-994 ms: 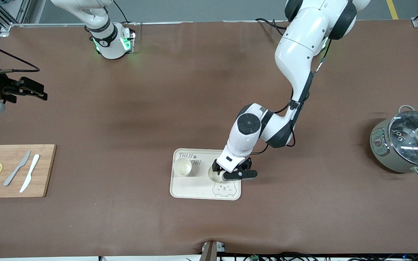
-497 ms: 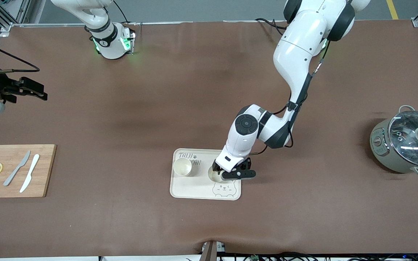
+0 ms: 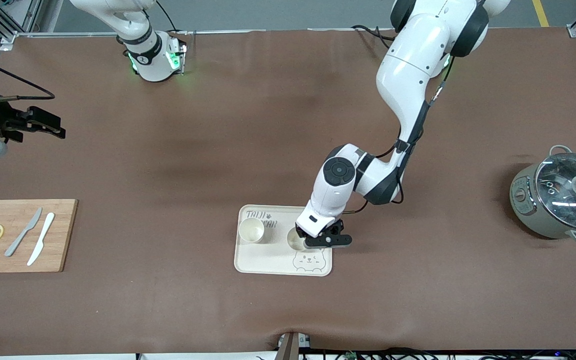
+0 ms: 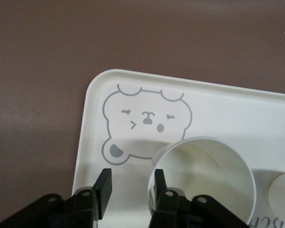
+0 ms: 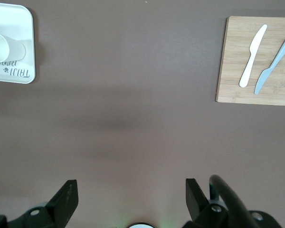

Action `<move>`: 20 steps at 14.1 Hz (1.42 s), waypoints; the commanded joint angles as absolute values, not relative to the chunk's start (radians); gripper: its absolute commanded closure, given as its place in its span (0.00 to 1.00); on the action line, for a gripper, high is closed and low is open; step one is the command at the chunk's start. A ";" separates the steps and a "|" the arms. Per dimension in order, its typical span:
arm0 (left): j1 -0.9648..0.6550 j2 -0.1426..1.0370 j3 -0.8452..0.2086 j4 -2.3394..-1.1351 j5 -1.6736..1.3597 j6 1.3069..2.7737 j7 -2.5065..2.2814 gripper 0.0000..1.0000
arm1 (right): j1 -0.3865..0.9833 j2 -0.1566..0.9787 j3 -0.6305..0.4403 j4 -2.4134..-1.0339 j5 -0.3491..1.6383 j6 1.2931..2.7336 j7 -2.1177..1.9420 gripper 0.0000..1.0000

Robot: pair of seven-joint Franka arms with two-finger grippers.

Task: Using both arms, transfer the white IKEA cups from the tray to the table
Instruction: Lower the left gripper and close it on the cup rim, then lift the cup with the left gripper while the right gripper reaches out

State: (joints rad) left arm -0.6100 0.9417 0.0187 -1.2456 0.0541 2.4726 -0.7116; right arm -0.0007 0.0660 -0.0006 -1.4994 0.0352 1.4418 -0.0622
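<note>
Compared with a second ago, the left gripper (image 3: 313, 239) is sitting in about the same place over the tray (image 3: 260, 262), and the left arm's elbow has hardly shifted. Its jaws are standing narrowly apart across the wall of one white cup (image 3: 295, 240): in the left wrist view one finger (image 4: 158, 183) is reaching inside the cup's (image 4: 204, 178) rim and the other is hanging just outside it, over the tray (image 4: 88, 123) floor next to the printed bear (image 4: 145, 121). Whether the fingers are actually pressing the wall, I cannot tell. This cup is standing upright on the tray, toward the left arm's end of it and just farther from the front camera than the bear.

A second white cup (image 3: 251, 230) is standing upright on the same tray, toward the right arm's end, beside the printed lettering.

Well apart from the tray, the right gripper (image 3: 43, 125) is waiting with its jaws spread wide and holding nothing, over bare table toward the right arm's end. A cutting board (image 3: 20, 235) with two knives and lemon slices is lying at that end, and a lidded pot (image 3: 558, 200) is sitting toward the left arm's end.
</note>
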 commanded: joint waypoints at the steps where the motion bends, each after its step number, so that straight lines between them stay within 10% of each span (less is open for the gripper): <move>1: -0.624 0.942 0.035 -1.235 0.078 2.474 -0.726 0.89 | -0.008 0.077 0.000 -1.480 0.048 1.428 -0.063 0.00; 2: -0.624 0.942 0.035 -1.233 0.078 2.474 -0.727 1.00 | -0.008 0.077 0.000 -1.480 0.048 1.428 -0.063 0.00; 12: -0.632 0.913 0.035 -1.235 0.078 2.453 -0.755 1.00 | -0.006 0.116 0.000 -1.480 0.043 1.430 -0.064 0.00; 20: -0.603 0.640 0.029 -1.241 0.066 1.993 -0.698 1.00 | -0.006 0.155 0.002 -1.471 0.049 1.440 -0.061 0.00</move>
State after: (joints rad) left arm -0.6089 0.7577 0.0268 -1.2023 0.0542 2.1157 -0.7224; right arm -0.0007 0.1241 -0.0013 -1.4990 0.0354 1.4443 -0.0629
